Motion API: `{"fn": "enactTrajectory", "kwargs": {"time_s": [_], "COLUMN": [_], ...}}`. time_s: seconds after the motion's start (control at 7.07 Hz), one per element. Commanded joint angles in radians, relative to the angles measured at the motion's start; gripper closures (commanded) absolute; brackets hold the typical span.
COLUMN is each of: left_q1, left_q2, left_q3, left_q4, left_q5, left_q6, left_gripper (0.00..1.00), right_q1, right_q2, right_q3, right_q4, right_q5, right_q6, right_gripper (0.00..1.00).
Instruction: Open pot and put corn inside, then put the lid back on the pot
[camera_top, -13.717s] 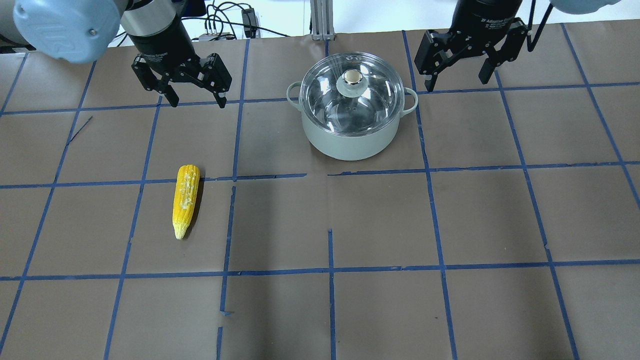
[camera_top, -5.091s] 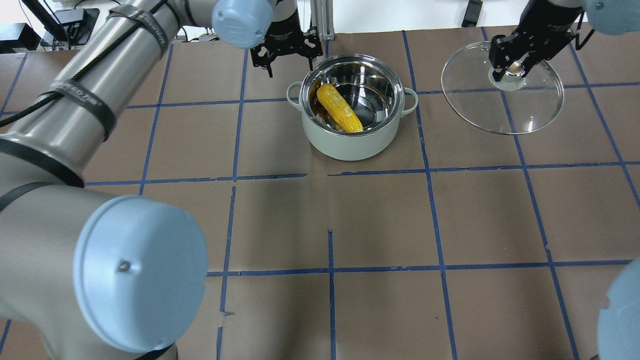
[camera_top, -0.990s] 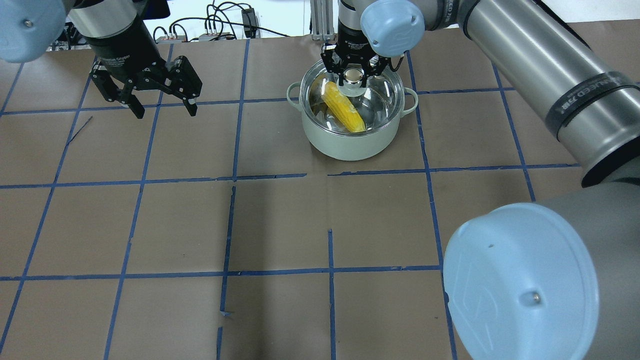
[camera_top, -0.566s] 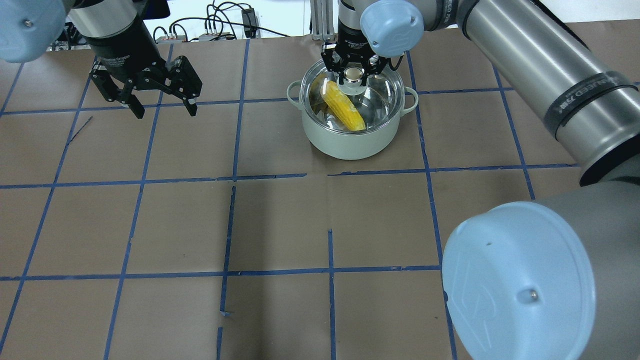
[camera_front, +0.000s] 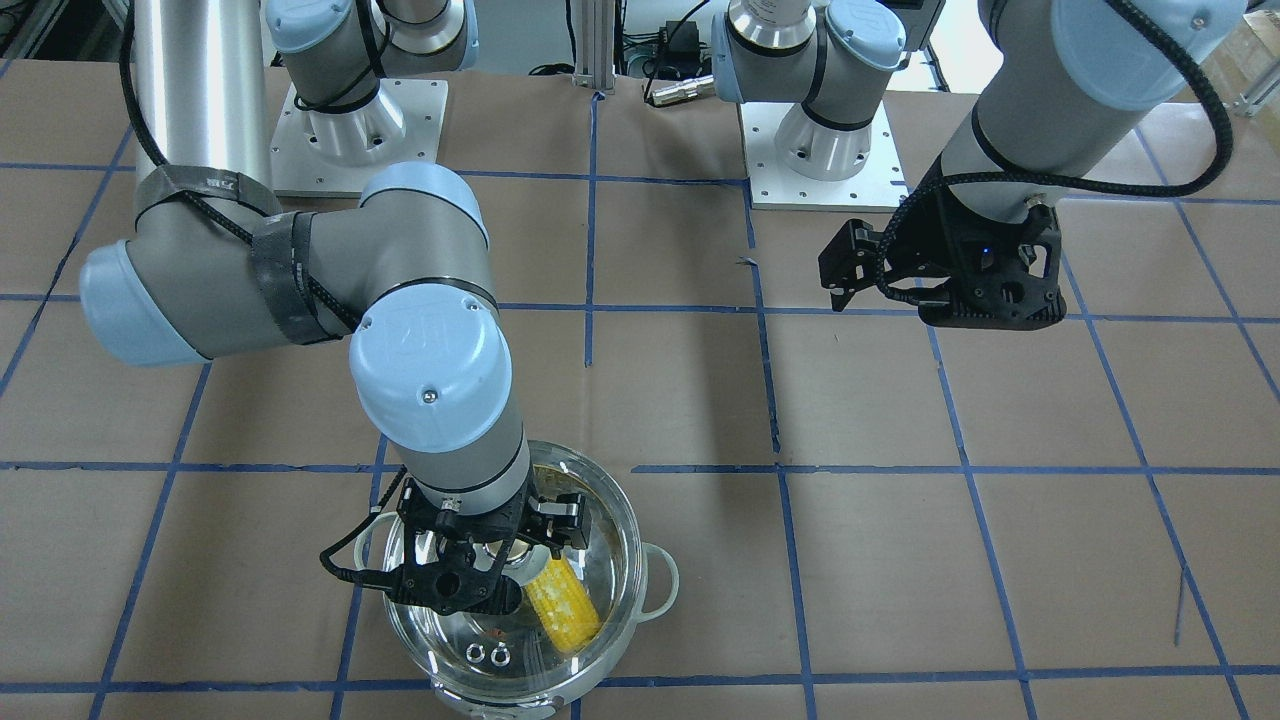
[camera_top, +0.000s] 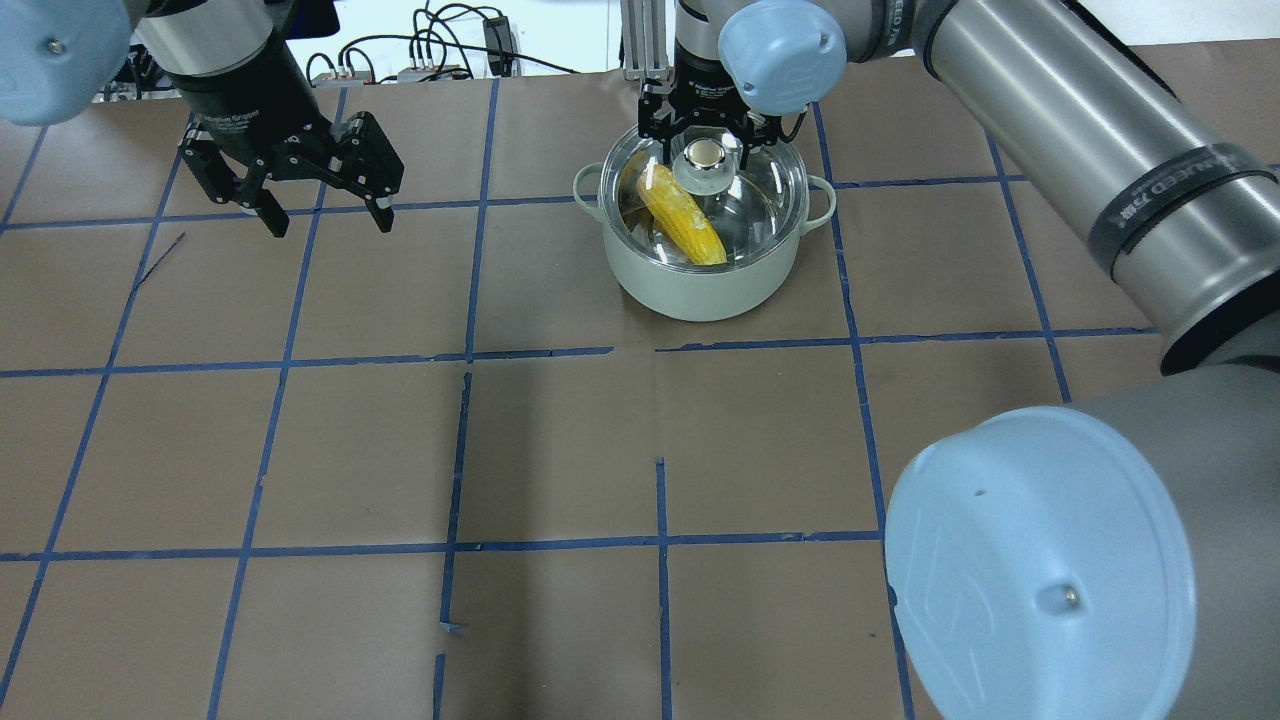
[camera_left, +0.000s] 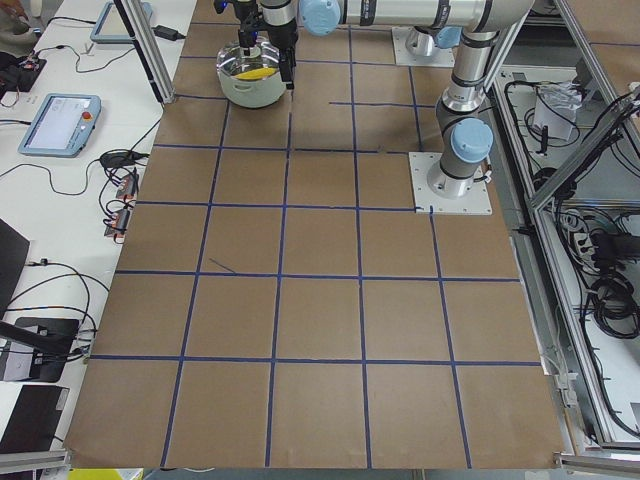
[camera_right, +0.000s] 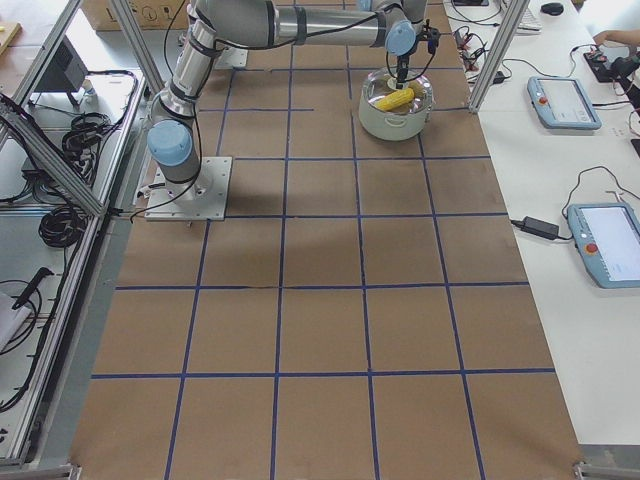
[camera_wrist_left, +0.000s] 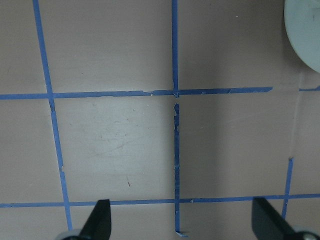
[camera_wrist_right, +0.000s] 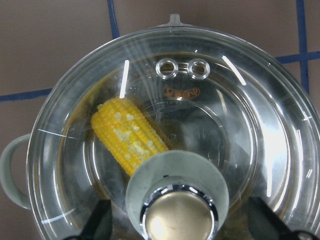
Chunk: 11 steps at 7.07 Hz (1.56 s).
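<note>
The pot (camera_top: 700, 285) stands at the table's far middle in the top view, but near and left of middle in the front view (camera_front: 660, 580). The corn (camera_top: 685, 215) lies slanted inside it, seen through the glass in the right wrist view (camera_wrist_right: 130, 137). The lid (camera_top: 765, 195) sits on the pot's rim (camera_wrist_right: 260, 125). My right gripper (camera_top: 705, 148) is open, its fingers spread on either side of the lid's knob (camera_wrist_right: 177, 200) without pinching it. My left gripper (camera_top: 325, 205) is open and empty over bare table, well to the left of the pot.
Brown paper with a blue tape grid covers the table (camera_top: 560, 450). My right arm's elbow (camera_top: 1040, 570) looms large at the overhead view's lower right. Cables and a post stand behind the pot (camera_top: 640, 40). The pot's edge shows in the left wrist view (camera_wrist_left: 305, 30).
My right gripper has opened and let go of the lid's knob; the lid now rests on the pot. The left arm has not moved.
</note>
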Motion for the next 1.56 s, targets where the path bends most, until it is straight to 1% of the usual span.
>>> {"fn": "enactTrajectory", "kwargs": {"time_s": [0.0,0.28,0.42,0.71,0.85,0.99,1.13,1.41], "left_q1": [0.0,0.0,0.0,0.0,0.0,0.0,0.0,0.0], "left_q2": [0.0,0.001,0.002,0.002,0.0,0.0,0.0,0.0], "left_q3": [0.0,0.0,0.0,-0.002,-0.002,-0.002,-0.002,-0.002], "left_q4": [0.0,0.0,0.0,0.0,0.0,0.0,0.0,0.0], "left_q5": [-0.002,-0.003,-0.005,-0.008,-0.008,-0.008,-0.008,-0.008], "left_q6": [0.0,0.0,0.0,0.0,0.0,0.0,0.0,0.0], "left_gripper": [0.0,0.0,0.0,0.0,0.0,0.0,0.0,0.0], "right_q1": [-0.022,-0.085,-0.124,-0.218,-0.235,-0.234,-0.232,-0.232], "right_q2": [-0.056,-0.186,-0.266,-0.449,-0.507,-0.512,-0.503,-0.504], "right_q3": [0.007,0.053,0.12,0.316,0.353,0.332,0.314,0.314], "right_q4": [0.028,0.203,0.211,0.196,0.225,0.269,0.272,0.283], "right_q5": [0.003,-0.011,-0.012,-0.002,-0.003,-0.005,-0.014,-0.011], "right_q6": [-0.102,-0.346,-0.435,-0.467,-0.465,-0.453,-0.448,-0.445], "right_gripper": [0.0,0.0,0.0,0.0,0.0,0.0,0.0,0.0]}}
